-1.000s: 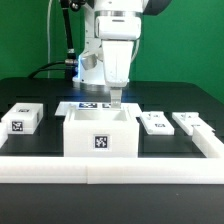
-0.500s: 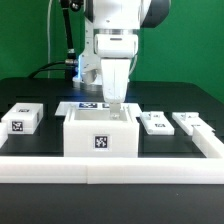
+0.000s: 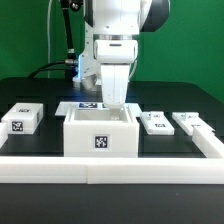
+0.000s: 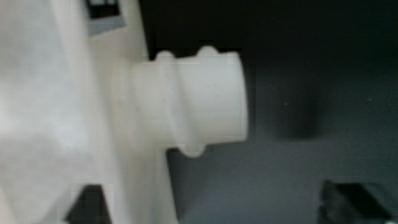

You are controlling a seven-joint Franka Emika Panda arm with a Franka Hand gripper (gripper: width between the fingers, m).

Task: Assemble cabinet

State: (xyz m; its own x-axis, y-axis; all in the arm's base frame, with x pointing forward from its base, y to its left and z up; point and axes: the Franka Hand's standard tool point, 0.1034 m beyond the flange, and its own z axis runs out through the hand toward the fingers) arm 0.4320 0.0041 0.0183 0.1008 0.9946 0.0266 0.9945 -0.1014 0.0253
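Note:
The cabinet body [image 3: 100,136], a white open box with a marker tag on its front, stands mid-table. My gripper [image 3: 116,105] hangs straight down at the body's rear wall, towards the exterior view's right, with its fingertips below the rim. In the wrist view the gripper [image 4: 222,205] is open; its dark fingertips [image 4: 356,200] stand wide apart. Part of the white wall [image 4: 71,110], with a round boss [image 4: 196,100] sticking out of it, lies between them. Small white tagged panels lie on the exterior view's left [image 3: 22,118] and right [image 3: 155,122] [image 3: 190,122].
The marker board [image 3: 85,106] lies flat behind the cabinet body. A long white rail [image 3: 110,167] runs along the table's front edge. A green backdrop and cables stand behind the arm.
My gripper has come down over the second, from above the cabinet body's rear wall to below its rim. The body and panels have not moved.

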